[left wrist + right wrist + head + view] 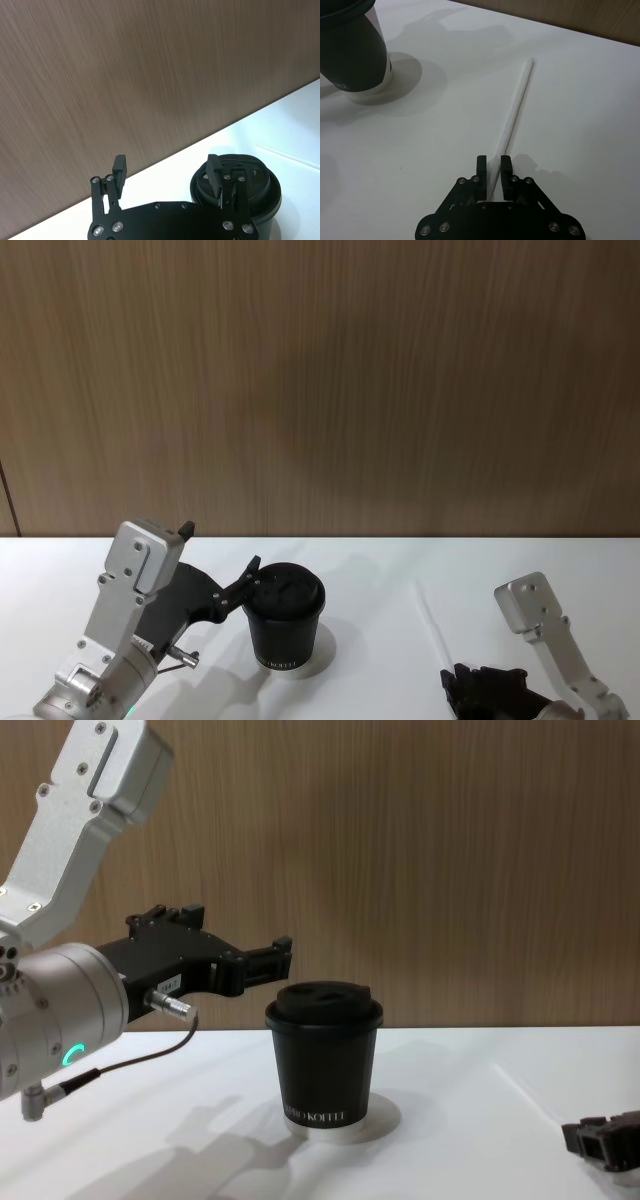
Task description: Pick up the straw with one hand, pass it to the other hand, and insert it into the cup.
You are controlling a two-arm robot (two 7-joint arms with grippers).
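Straw on the table to the right of the cup [285, 625], both grippers unladen

The black, lidded cup stood upright on the white table [380, 570] with its white lettering low on its side; the straw [515, 107] lay flat on the table to the cup's right, apart from it; the right gripper [493, 167], slim and all black, sat low at the straw's end farther from the cup, its two fingers narrowly parted on either side of that end, not closed on it; the left gripper [167, 172], with silver wrist and green ring, hung at the cup's left at lid height, fingers spread wide and holding nothing, one fingertip [215, 175] at the lid's edge; contact could not be told.
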